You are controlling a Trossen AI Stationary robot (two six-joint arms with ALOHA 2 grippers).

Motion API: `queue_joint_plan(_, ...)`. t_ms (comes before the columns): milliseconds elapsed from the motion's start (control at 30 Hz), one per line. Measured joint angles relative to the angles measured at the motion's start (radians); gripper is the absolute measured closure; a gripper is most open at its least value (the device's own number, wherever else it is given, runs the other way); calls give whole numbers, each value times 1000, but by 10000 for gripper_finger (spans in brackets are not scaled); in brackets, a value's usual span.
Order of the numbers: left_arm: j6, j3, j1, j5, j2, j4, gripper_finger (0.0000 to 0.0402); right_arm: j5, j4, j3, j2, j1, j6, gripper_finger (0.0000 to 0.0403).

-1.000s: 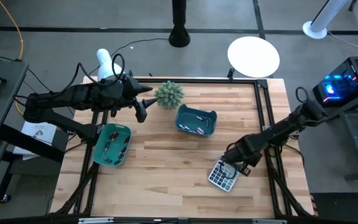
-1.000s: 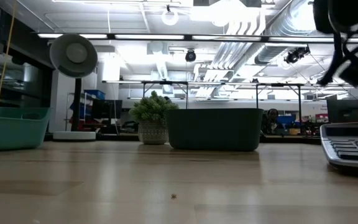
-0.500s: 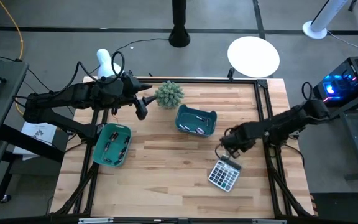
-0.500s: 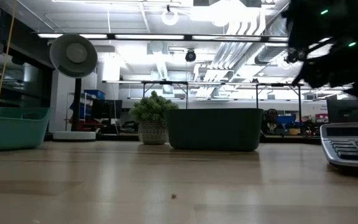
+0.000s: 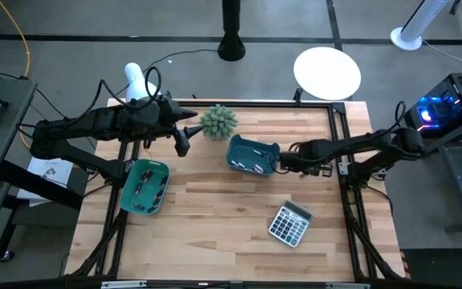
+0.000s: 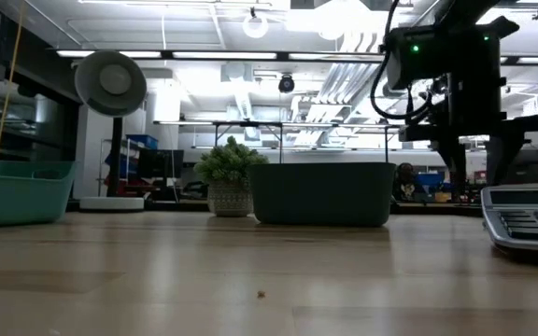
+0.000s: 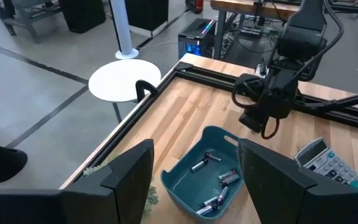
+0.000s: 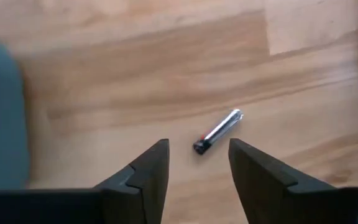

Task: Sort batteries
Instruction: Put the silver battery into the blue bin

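Right wrist view shows the right tool [image 8: 196, 163] partly open, angled down over a loose battery [image 8: 219, 131]

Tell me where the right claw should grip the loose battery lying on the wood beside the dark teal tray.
Grip the loose battery at mid-length, from straight above. It lies flat and slanted on the table, so probably rotate the open right claw until its fingers close across the slim body, not its ends.
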Motion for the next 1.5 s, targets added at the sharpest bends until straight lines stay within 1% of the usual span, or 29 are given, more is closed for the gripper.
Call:
queue_joint_plan(100,2,0,0,0,0,0,174,42,10,-7,6,-13,76,242)
queue_joint_plan(200,23,0,0,1,0,-1,174,61,48,-59,6,-33,178,248)
queue_joint_plan(367,48,0,0,2,0,-1,174,38,235,-179,6,-60,309,253)
queue_joint_plan(467,62,0,0,19,0,-4,174,57,316,-230,-1,-69,339,253)
queue_joint_plan(600,75,0,0,30,0,-9,174,46,292,-233,2,-74,366,254)
queue_joint_plan(700,75,0,0,31,0,-11,174,42,279,-235,3,-67,298,257)
queue_joint_plan(767,75,0,0,31,0,-11,174,38,283,-235,3,-67,238,272)
queue_joint_plan(833,75,0,0,31,0,-11,174,36,285,-236,3,-67,199,302)
queue_joint_plan(933,74,0,0,31,0,-10,174,45,292,-237,4,-67,153,372)
queue_joint_plan(967,72,0,0,31,0,-10,174,52,294,-232,4,-63,131,384)
queue_joint_plan(1067,57,0,0,31,0,-10,174,71,255,-193,0,-56,70,382)
queue_joint_plan(1167,35,0,0,31,0,-10,174,152,199,-118,-29,-57,-20,388)
queue_joint_plan(1300,29,1,0,30,8,-3,174,281,210,5,-55,-50,-174,395)
queue_joint_plan(1367,29,1,0,30,17,-3,174,331,253,70,-58,-48,-266,394)
queue_joint_plan(1400,29,1,0,31,22,2,174,339,280,91,-56,-48,-314,394)
queue_joint_plan(1467,25,-2,-1,35,24,8,174,330,359,123,-43,-48,-418,396)
queue_joint_plan(1500,17,-17,-1,48,23,42,174,317,411,134,-34,-49,-462,397)
